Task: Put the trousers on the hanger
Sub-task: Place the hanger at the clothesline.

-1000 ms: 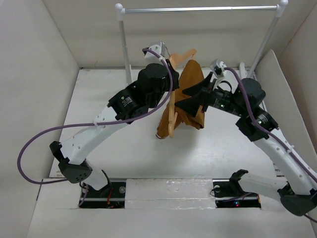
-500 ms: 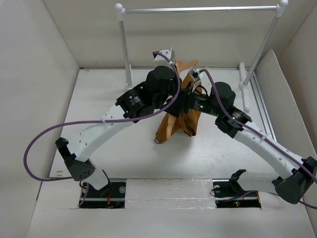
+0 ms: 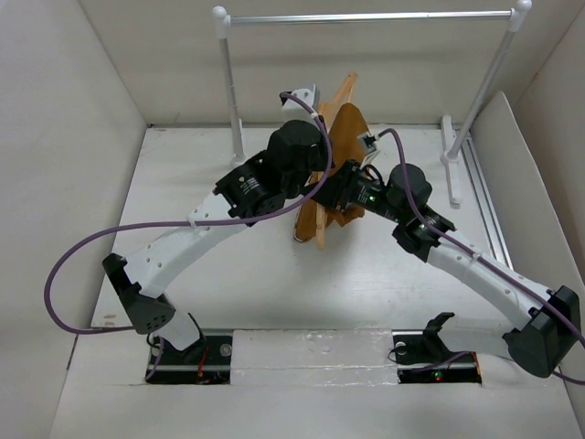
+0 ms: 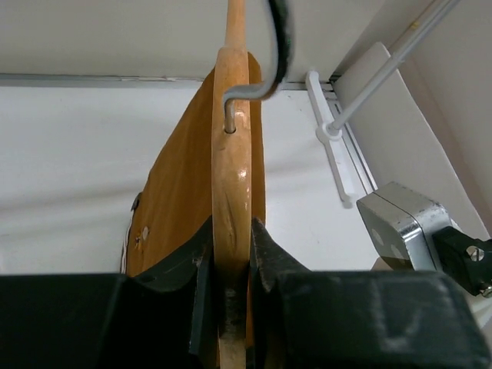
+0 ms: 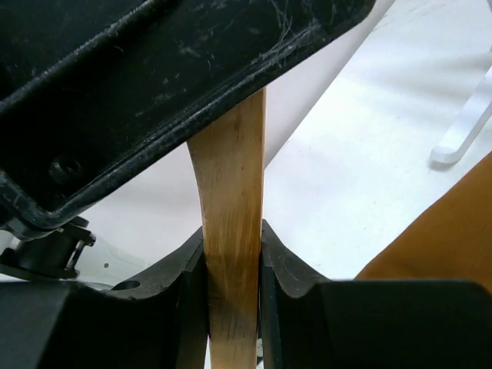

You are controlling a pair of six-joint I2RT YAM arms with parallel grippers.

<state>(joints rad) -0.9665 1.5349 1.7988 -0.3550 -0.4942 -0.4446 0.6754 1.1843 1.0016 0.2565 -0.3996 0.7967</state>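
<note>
White booth, even light.
A silver rail on white posts spans the back of the white table between pale walls.

Setting: a robotics lab test cell. Evidence: plain white panels box in a white table on three sides. Two black-and-white robot arms, the left arm and the right arm, sit on black base plates at the near edge. A purple cable loops loose. A bare silver rail on white posts stands at the back.
</note>
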